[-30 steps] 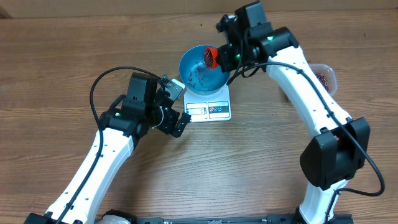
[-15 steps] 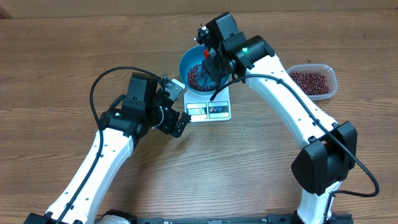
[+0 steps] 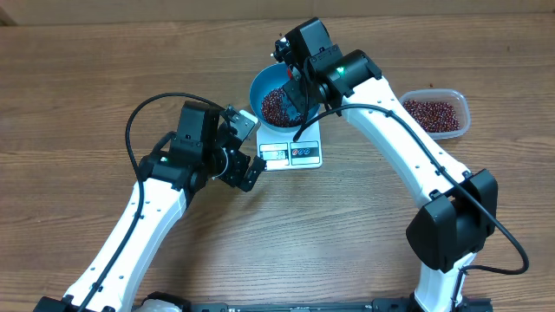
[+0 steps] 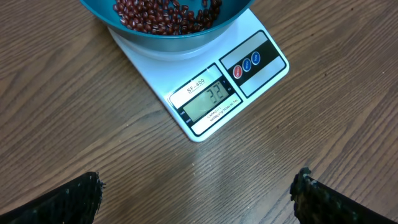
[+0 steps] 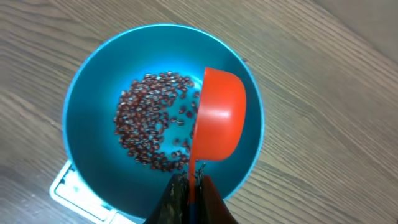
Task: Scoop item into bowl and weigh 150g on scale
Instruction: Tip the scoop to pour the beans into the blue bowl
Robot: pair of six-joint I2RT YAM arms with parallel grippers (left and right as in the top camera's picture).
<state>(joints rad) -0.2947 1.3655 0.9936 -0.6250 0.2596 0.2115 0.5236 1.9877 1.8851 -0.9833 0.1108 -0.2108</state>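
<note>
R pincer (image 5: 189, 186): pressed together, pinching orange scoop (image 5: 217, 118) by handle, over bowl (image 5: 81, 93).
L pincer (image 4: 196, 202): spreading wide, gripping nothing.
Beans (image 5: 146, 134): lying in bowl, which is sitting on scale (image 4: 180, 74).
L wrist only: display (image 4: 210, 102) showing digits.

Fig. Wood-grain table (image 3: 78, 78) is carrying two things directly. The white scale (image 3: 290, 154) is lying flat near the middle, its display edge facing the robot's side. A clear tub (image 3: 466, 113) is resting well apart from it, toward the right edge. Both are sitting level on the surface.
</note>
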